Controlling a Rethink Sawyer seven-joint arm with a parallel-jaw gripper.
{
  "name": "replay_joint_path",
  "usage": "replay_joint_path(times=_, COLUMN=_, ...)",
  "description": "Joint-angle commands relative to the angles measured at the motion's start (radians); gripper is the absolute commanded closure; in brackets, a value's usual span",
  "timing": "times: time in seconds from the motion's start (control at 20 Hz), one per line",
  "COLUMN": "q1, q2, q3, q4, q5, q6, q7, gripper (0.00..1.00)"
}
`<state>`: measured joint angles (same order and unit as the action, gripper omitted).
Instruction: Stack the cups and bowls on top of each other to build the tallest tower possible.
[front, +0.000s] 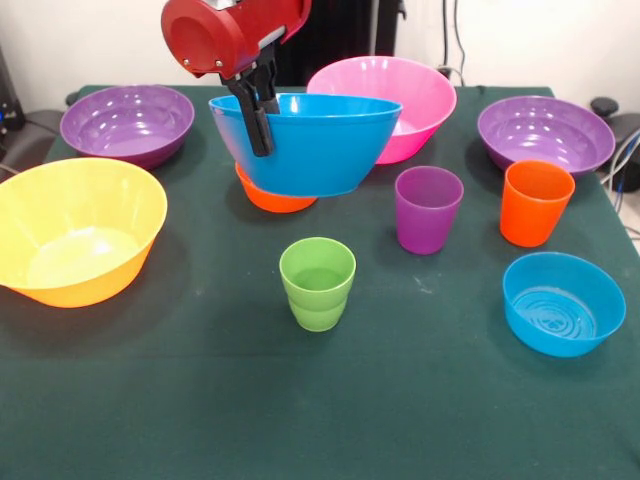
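Note:
My gripper (258, 118) is shut on the left rim of the medium blue bowl (310, 142) and holds it tilted in the air above the table's middle. The small orange bowl (272, 194) sits partly hidden behind and below it. The green cup (318, 284) stands upright in front, lower in the picture than the held bowl. The purple cup (428, 208) and the orange cup (536, 202) stand to the right. No tower stands.
The large yellow-orange bowl (76, 232) is at the left. Purple bowls stand at the back left (127, 123) and back right (545, 133). The pink bowl (400, 95) is at the back. The small shallow blue bowl (563, 303) is at the right.

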<state>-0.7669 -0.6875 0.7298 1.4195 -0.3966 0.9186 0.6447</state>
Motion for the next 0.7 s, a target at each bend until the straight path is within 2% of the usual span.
replay_joint_path(times=0.05, q1=0.031, q2=0.014, q3=-0.067, q4=-0.025, q5=-0.048, q6=0.076, q7=0.035, gripper=1.0)
replay_joint_path(times=0.7, q1=0.019, q2=0.011, q3=-0.062, q4=-0.016, q5=-0.048, q6=0.076, q7=0.014, gripper=1.0)
